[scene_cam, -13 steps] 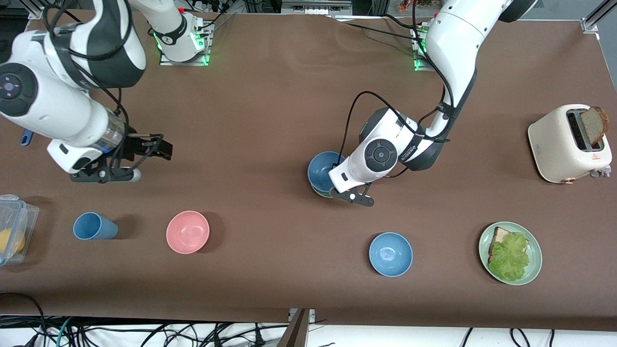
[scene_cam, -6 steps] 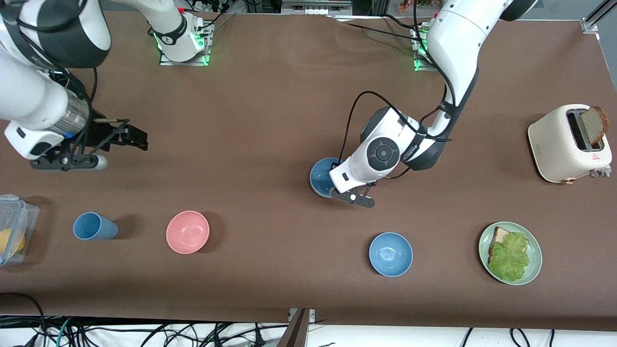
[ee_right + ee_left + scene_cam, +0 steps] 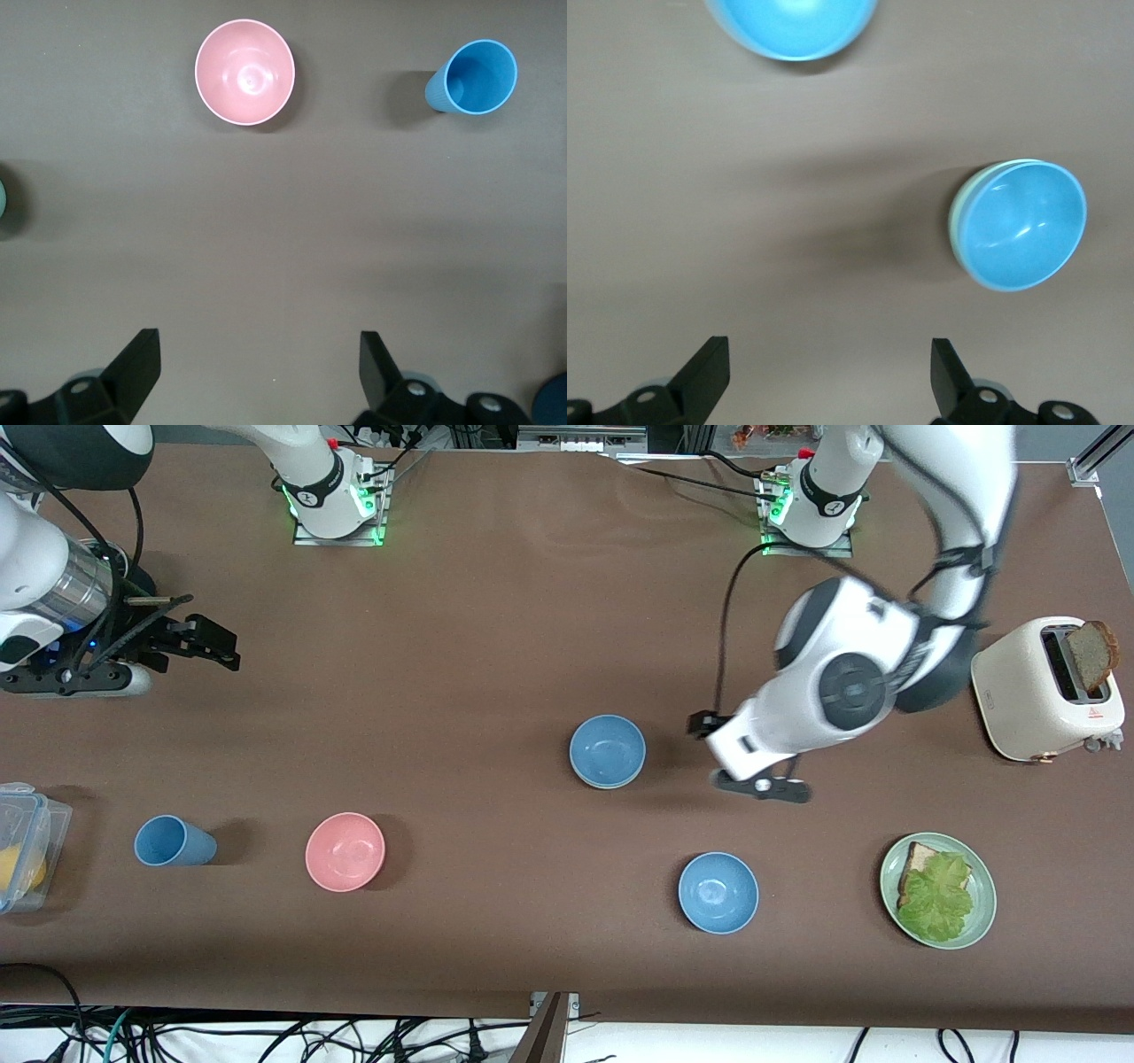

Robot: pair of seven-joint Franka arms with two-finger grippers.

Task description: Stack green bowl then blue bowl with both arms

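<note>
The blue bowl [image 3: 607,749] sits nested inside the green bowl [image 3: 592,781] in the middle of the table, with only a thin pale green rim showing beneath it. In the left wrist view the same stack appears as the blue bowl [image 3: 1021,225] with the green bowl's edge [image 3: 954,223] round it. My left gripper [image 3: 709,735] hangs open and empty over bare table beside the stack, toward the left arm's end; its fingers [image 3: 707,370] are spread wide. My right gripper [image 3: 208,642] is open and empty over the right arm's end of the table.
A second blue bowl [image 3: 718,892] lies nearer the front camera than the stack. A pink bowl [image 3: 345,851], a blue cup [image 3: 173,841] and a plastic box [image 3: 22,841] stand toward the right arm's end. A green plate [image 3: 983,877] with bread and lettuce and a toaster [image 3: 1032,691] stand toward the left arm's end.
My left gripper opened, let go of the blue bowl in the green bowl, and drew away toward the left arm's end. The right arm pulled back toward its own end.
</note>
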